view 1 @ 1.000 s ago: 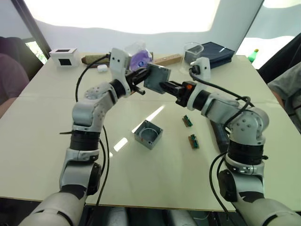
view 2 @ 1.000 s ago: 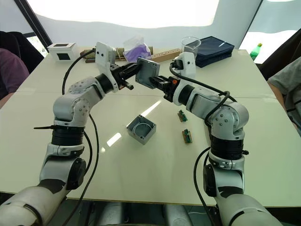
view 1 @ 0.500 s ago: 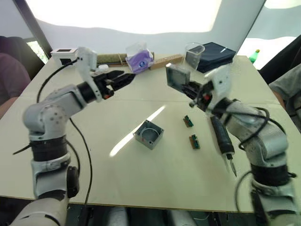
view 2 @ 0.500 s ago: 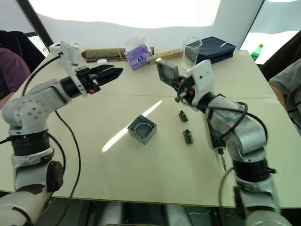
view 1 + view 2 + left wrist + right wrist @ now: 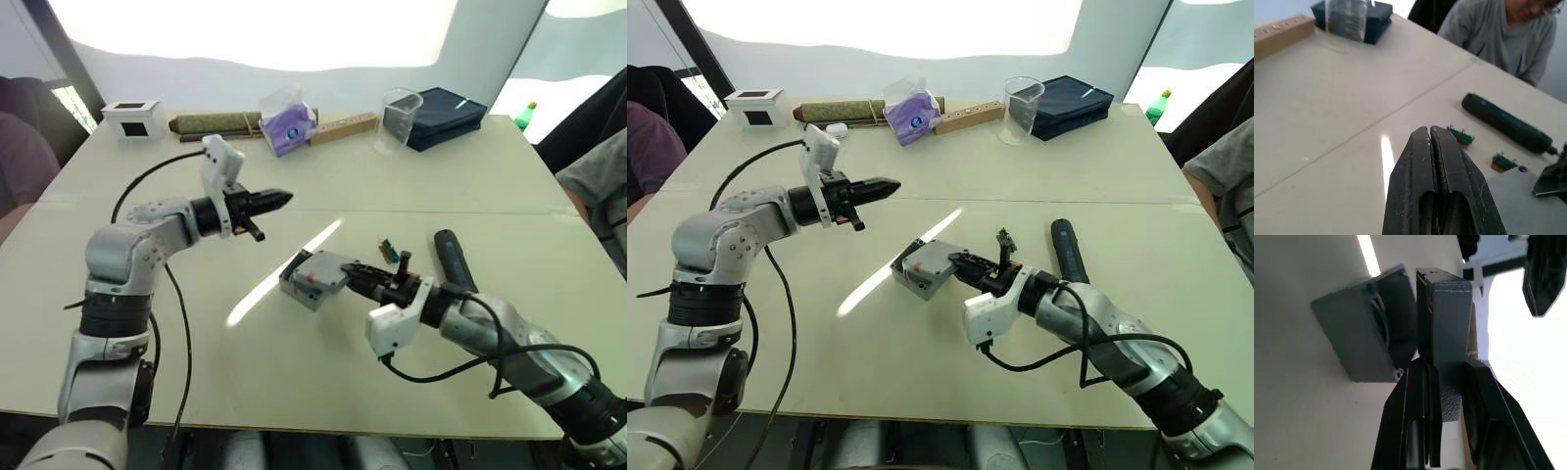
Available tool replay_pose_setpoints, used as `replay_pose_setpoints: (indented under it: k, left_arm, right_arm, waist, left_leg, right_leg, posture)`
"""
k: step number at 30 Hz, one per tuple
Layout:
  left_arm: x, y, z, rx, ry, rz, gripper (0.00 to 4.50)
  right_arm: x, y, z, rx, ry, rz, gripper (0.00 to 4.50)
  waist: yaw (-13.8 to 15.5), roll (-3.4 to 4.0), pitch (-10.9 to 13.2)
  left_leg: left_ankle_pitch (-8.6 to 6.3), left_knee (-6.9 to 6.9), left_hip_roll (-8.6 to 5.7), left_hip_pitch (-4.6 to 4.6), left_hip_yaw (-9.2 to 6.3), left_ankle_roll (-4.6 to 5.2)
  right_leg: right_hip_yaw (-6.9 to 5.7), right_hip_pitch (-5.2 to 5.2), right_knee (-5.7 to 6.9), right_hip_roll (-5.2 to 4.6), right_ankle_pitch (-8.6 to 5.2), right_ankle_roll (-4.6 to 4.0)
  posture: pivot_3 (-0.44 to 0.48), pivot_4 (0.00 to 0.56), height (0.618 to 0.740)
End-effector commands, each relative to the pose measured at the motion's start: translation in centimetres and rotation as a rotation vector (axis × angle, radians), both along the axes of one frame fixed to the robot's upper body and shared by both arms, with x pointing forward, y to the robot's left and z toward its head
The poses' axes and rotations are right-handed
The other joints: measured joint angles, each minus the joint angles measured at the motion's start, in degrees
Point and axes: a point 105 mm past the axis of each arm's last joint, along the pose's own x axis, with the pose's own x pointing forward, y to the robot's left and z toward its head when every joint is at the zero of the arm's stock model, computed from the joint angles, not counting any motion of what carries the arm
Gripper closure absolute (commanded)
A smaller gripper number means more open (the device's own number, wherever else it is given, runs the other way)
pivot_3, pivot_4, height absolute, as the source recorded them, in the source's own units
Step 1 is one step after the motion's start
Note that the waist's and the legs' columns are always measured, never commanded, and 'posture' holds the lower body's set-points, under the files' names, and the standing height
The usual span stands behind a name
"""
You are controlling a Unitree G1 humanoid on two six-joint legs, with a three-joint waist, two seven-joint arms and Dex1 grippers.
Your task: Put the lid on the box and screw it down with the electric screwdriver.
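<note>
Bright window light washes the wall behind a pale cream desk [image 5: 176, 372], and a person in a grey shirt [image 5: 1498, 34] sits at its right edge. Along the far side stand a white cube with a black window [image 5: 131, 117], a purple tissue pack [image 5: 287, 123], a clear cup [image 5: 398, 119] and a dark blue flat case [image 5: 441, 116]. Near the middle of the desk sits the box [image 5: 306, 286], and the lid [image 5: 326, 266] rests over its top, tilted and not yet seated square. The right pincer [image 5: 361, 272] reaches in low from the right, its two black fingers clamped on the lid's near edge, one above and one below. The electric screwdriver [image 5: 453, 262] lies flat on the desk just right of that arm, with two small green circuit boards [image 5: 1484, 149] nearby. The left pincer [image 5: 274, 199] hovers above the desk, well apart from the box, its fingers pressed together on nothing.
</note>
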Motion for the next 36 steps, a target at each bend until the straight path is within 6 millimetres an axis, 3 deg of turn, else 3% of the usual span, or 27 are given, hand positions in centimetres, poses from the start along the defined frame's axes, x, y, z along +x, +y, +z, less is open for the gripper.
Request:
replay_pose_setpoints:
  k: [1, 7, 16, 30, 36]
  left_arm:
    - [-0.5, -0.7, 0.5, 0.047, -0.074, -0.064, 4.46]
    - [-0.1, -0.9, -0.4, 0.081, -0.087, -0.059, 4.46]
    - [-0.3, -1.7, -1.2, 0.1, -0.088, -0.068, 4.46]
    - [-0.3, -2.4, -2.7, 0.15, -0.082, -0.084, 4.46]
    - [-0.5, -2.6, -2.9, 0.152, -0.079, -0.094, 4.46]
  right_arm:
    - [0.7, 0.7, 1.5, 0.028, -0.098, 0.011, 4.12]
    - [1.9, 1.1, 2.3, 0.05, -0.168, -0.018, 4.12]
    - [2.0, 1.7, 2.0, 0.04, -0.188, -0.024, 4.12]
    - [2.0, 1.5, -0.7, -0.013, -0.138, -0.014, 4.12]
    - [2.0, 1.8, -0.4, -0.003, -0.163, -0.009, 4.12]
  waist:
    - [0.09, 0.0, 0.0]
    - [0.2, 0.0, 0.0]
    - [0.56, 0.0, 0.0]
    - [0.68, 0.01, -0.01]
    - [0.66, 0.01, -0.01]
  left_leg:
    - [0.0, 0.0, 0.0, 0.0, 0.0, 0.0]
    - [0.01, 0.06, 0.0, 0.01, 0.0, -0.01]
    - [0.01, 0.06, 0.0, 0.01, 0.0, -0.01]
    - [0.0, 0.09, 0.0, 0.03, 0.0, -0.01]
    - [0.0, 0.09, 0.0, 0.09, 0.0, -0.01]
  right_leg:
    - [0.0, 0.01, 0.0, 0.0, 0.0, 0.0]
    - [0.0, 0.04, 0.02, -0.02, 0.0, 0.0]
    - [0.0, 0.03, 0.04, -0.02, 0.0, 0.0]
    - [0.0, 0.07, 0.06, -0.02, 0.0, 0.0]
    - [0.0, 0.11, 0.09, -0.02, 0.01, 0.0]
  posture:
    - [0.0, 0.15, 0.739]
    - [0.0, 0.15, 0.739]
    - [0.0, 0.15, 0.739]
    - [0.0, 0.15, 0.739]
    - [0.0, 0.15, 0.739]
